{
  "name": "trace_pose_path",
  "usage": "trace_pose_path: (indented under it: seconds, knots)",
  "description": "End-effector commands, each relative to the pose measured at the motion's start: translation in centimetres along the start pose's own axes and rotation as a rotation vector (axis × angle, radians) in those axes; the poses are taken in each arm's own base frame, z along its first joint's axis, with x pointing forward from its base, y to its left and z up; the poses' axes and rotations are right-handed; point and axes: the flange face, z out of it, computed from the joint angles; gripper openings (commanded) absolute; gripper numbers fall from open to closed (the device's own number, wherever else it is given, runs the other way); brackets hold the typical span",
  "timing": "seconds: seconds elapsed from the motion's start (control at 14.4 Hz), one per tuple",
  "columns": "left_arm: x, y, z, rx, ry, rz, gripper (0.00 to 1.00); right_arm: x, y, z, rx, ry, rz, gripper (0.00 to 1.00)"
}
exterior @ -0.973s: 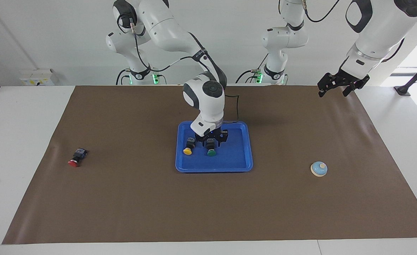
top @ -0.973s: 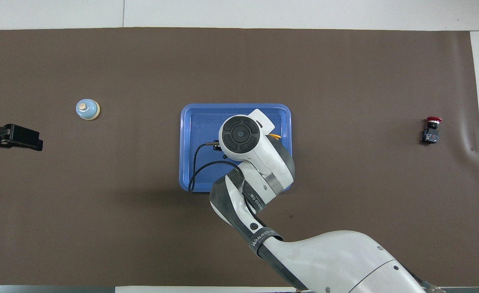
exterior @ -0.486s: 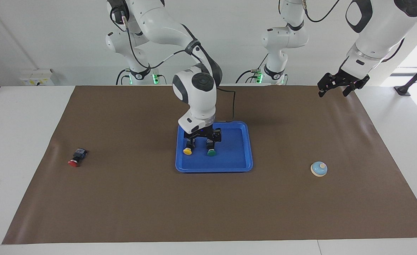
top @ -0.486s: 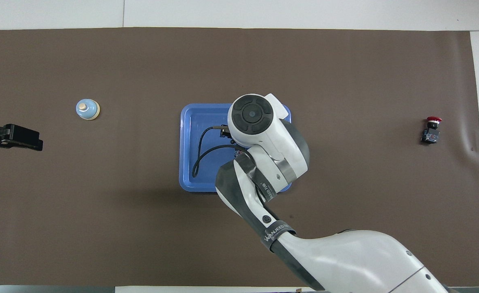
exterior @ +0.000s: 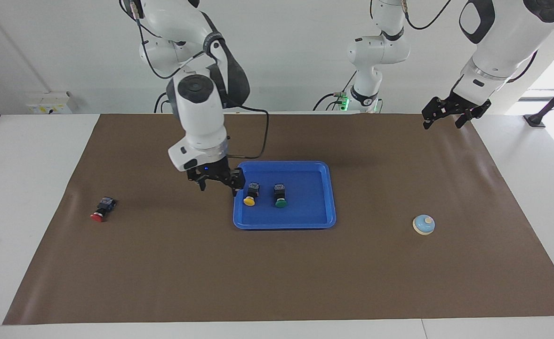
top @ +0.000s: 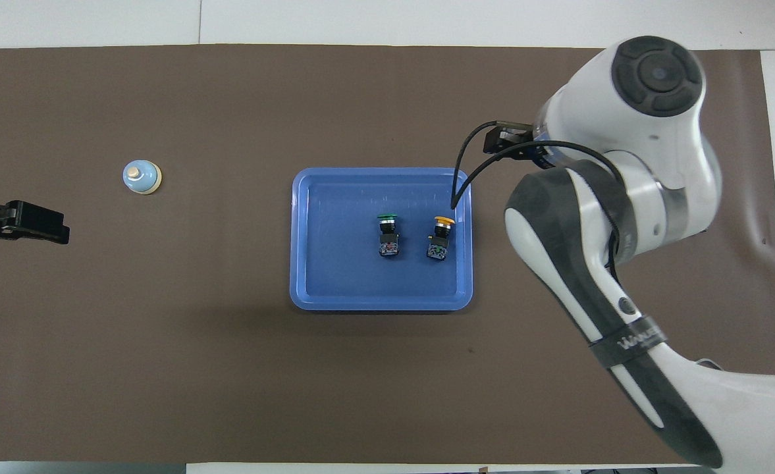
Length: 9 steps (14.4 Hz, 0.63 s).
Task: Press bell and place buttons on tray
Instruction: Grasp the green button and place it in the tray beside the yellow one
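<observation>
The blue tray (exterior: 305,214) (top: 334,263) lies mid-table. In it lie the yellow button (exterior: 250,194) (top: 440,237) and the green button (exterior: 280,195) (top: 387,235), side by side and free. The red button (exterior: 101,209) lies on the mat toward the right arm's end; the right arm hides it in the overhead view. My right gripper (exterior: 218,186) hangs open and empty over the mat just beside the tray's edge. The bell (exterior: 423,224) (top: 141,178) sits toward the left arm's end. My left gripper (exterior: 442,123) waits open above the mat's edge there.
A brown mat (exterior: 277,282) covers most of the white table. A black cable loops from the right wrist above the tray's corner. The two arms' bases stand at the robots' edge of the table.
My right gripper opened and let go of the green button in the tray. It then rose and swung off the tray toward the right arm's end. The left arm stayed still.
</observation>
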Motion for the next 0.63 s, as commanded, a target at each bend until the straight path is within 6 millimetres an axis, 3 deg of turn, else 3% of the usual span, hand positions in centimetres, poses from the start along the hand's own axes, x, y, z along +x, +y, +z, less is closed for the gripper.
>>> trace_pose_path:
  seconds: [0.0,0.21,0.42,0.56]
  knots:
    - [-0.4,-0.1,-0.5,-0.008,0.0,-0.011,1.0,2.4,7.5,1.3,-0.008,0.007,-0.023,1.0]
    - [-0.4,-0.1,-0.5,-0.008,0.0,-0.011,1.0,3.3,14.6,2.6,-0.023,-0.011,0.003,1.0]
    - [-0.4,-0.1,-0.5,-0.008,0.0,-0.011,1.0,2.0,20.7,5.9,-0.026,0.012,0.026,1.0]
    - [-0.4,-0.1,-0.5,-0.008,0.0,-0.011,1.0,1.0,23.7,8.1,-0.028,0.039,0.013,1.0]
